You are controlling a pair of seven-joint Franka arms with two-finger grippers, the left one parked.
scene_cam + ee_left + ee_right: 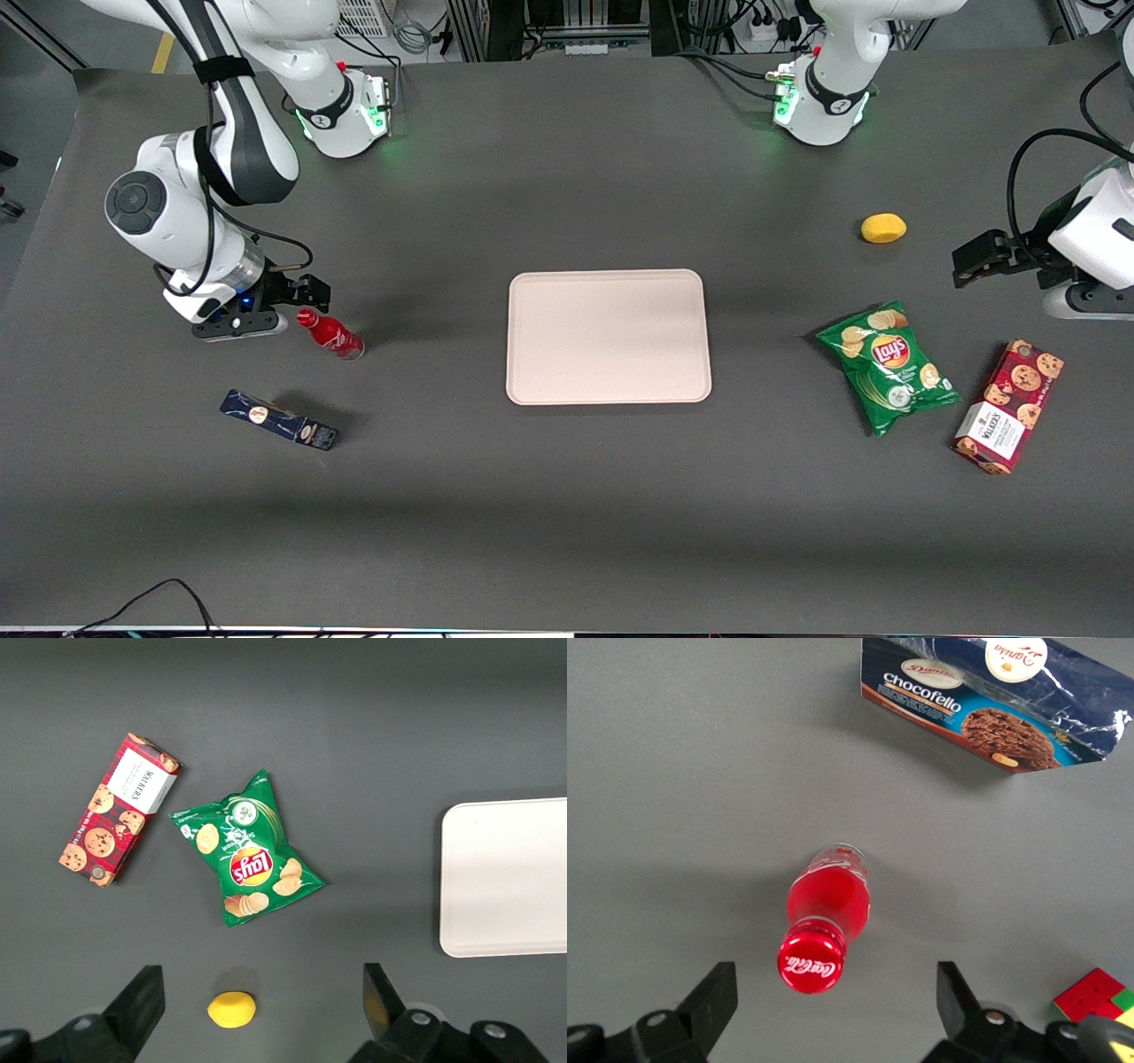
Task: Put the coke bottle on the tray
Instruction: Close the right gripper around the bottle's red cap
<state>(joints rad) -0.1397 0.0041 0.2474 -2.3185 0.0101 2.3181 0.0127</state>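
One coke bottle (330,334), one tray (608,337), hand (833,1010) spread

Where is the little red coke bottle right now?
The coke bottle stands on the table toward the working arm's end, just under the open pincer, with the dark blue biscuit box nearer the front camera and the tray beside it, apart.

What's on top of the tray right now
Nothing: the tray lies bare. The coke bottle stands on the table toward the working arm's end, under the open gripper. What's beneath the tray is covered.
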